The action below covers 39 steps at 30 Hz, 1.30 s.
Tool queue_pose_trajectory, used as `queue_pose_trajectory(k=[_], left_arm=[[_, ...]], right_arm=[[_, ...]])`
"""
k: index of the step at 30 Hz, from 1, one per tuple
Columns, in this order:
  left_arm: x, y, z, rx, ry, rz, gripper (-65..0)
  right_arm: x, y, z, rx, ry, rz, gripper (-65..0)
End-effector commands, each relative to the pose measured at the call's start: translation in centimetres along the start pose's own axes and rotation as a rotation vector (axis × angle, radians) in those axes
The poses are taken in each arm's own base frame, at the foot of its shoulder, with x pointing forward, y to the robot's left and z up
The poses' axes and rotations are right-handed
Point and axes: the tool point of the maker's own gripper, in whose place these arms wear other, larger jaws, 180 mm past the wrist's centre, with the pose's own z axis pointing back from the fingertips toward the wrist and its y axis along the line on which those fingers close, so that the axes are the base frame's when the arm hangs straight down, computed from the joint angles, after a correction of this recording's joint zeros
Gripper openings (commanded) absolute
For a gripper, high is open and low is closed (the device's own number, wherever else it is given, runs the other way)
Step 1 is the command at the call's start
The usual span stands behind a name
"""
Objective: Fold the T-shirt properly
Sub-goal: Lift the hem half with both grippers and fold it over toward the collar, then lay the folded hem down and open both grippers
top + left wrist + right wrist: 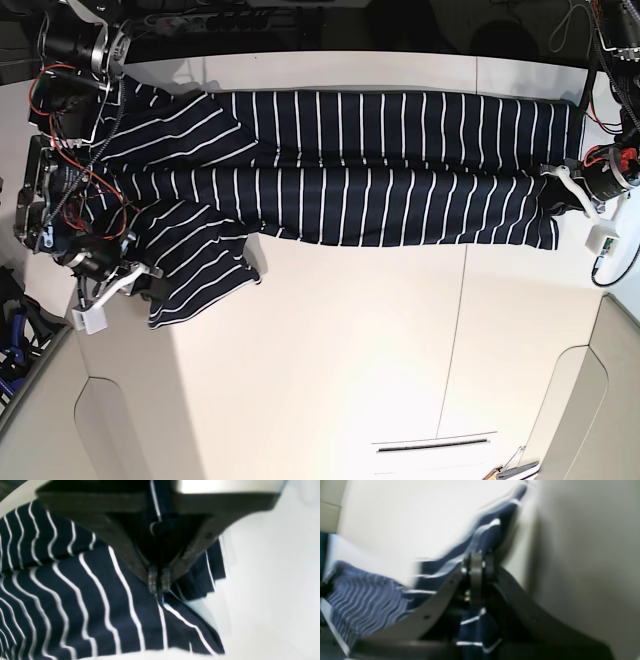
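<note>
Evidently a fold is under way: one T-shirt [340, 165] lies stretched across the far half of the white table [350, 350], already doubled lengthwise by the look of it. Two grippers work it. The left gripper [158, 582] is clamped on fabric at the shirt's edge; the right gripper [478, 562] pinches cloth near the sleeve end. Next, I judge, both should open and let go of the cloth.
</note>
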Motion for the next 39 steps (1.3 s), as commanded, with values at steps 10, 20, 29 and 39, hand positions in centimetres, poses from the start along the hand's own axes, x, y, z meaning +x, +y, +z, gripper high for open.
queue_pose_trajectory(k=[10, 20, 29, 39], left_arm=[[3.6, 0.4, 5.4, 0.137, -0.094, -0.14, -65.0], [0.7, 1.3, 8.7, 0.203, -0.049, -0.152, -65.0], [-2.2, 0.7, 8.6, 0.185, 0.016, -0.131, -65.0], [-3.7, -0.7, 7.6, 0.155, 0.006, -0.052, -52.5]], right_arm=[[0.6, 1.0, 9.4, -0.006, -0.172, 0.046, -65.0], [-3.7, -0.2, 14.2, -0.07, -0.158, 0.004, -65.0], [-8.6, -1.1, 15.1, -0.118, -0.043, -0.042, -65.0], [-11.7, -2.0, 15.4, -0.17, 0.033, -0.072, -53.2]])
